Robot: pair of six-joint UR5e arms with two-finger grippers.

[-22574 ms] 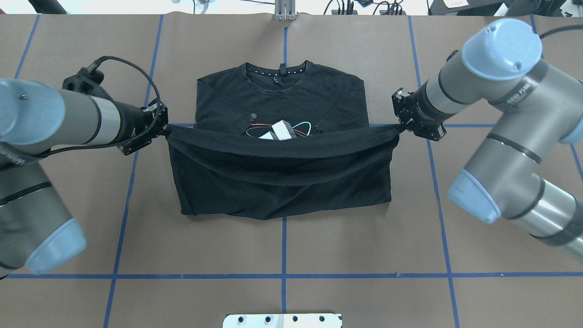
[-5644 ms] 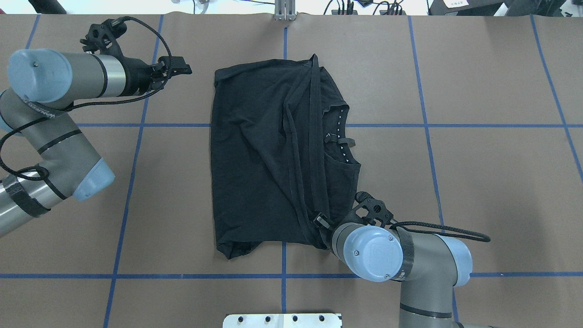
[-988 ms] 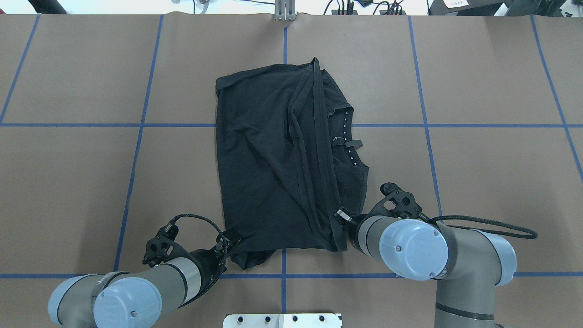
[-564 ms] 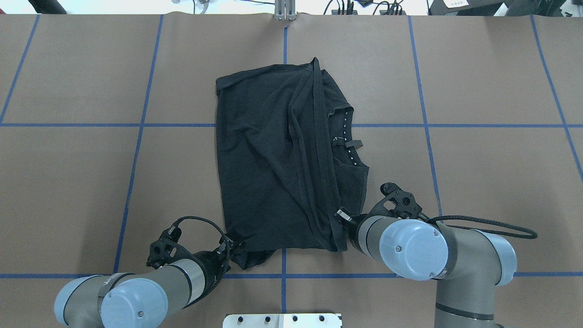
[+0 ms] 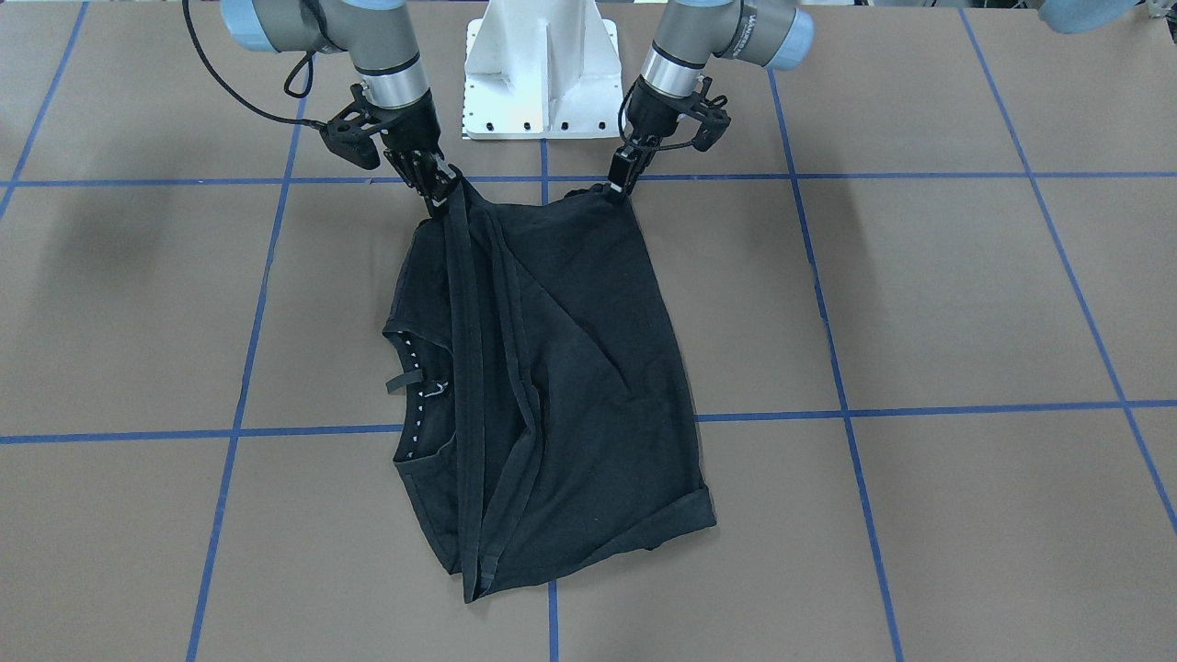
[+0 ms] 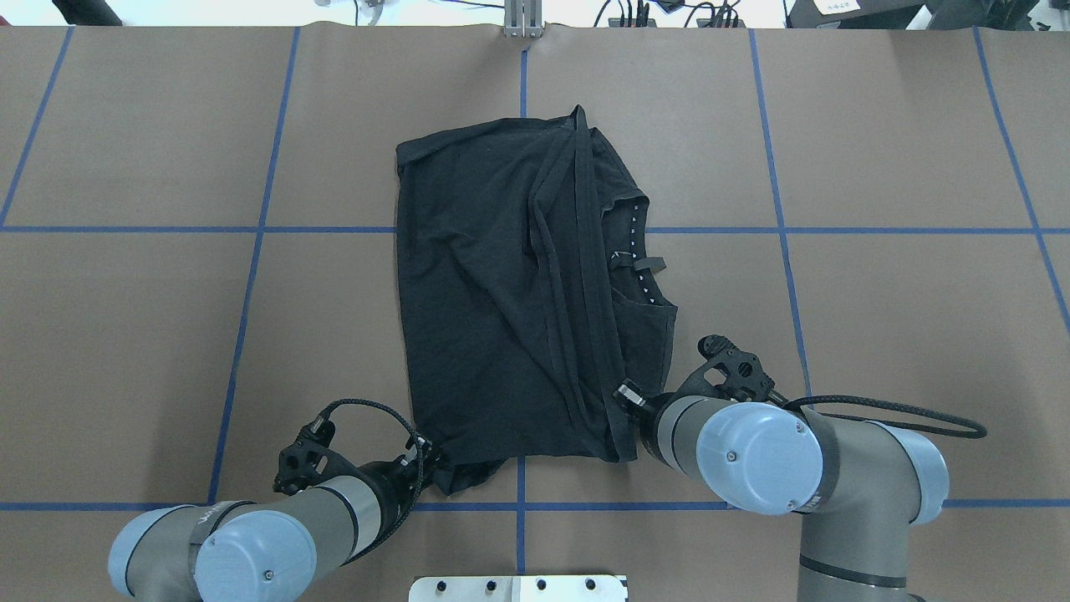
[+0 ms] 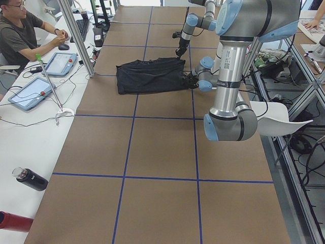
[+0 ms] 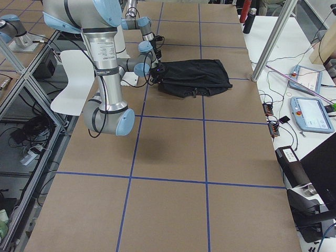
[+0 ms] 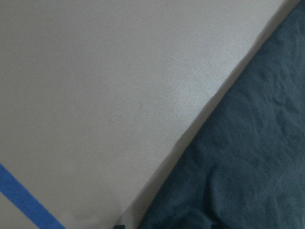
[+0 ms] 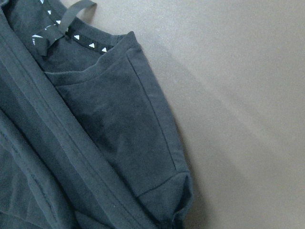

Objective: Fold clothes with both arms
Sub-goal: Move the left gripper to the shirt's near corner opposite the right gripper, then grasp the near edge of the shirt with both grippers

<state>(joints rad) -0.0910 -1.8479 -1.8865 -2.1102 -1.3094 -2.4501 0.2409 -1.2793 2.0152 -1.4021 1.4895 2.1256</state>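
Moved: left hand (image 6: pixel 426 457) edged onto T-shirt (image 6: pixel 485 293), 7 o'clock corner.
Axis: 12–6; both hands at 6.
Grip: right hand (image 5: pixel 441 190) pinches cloth; left, cannot tell.

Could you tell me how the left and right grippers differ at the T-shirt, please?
The left gripper meets the T-shirt at its plain corner, the right gripper at the collar-side corner with the hem bands. The right gripper looks shut on cloth; the left gripper's grip is unclear. Both are at its robot-side edge.

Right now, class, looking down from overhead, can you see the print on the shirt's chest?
No, the T-shirt is folded so that only plain black cloth and the white-dotted collar show.
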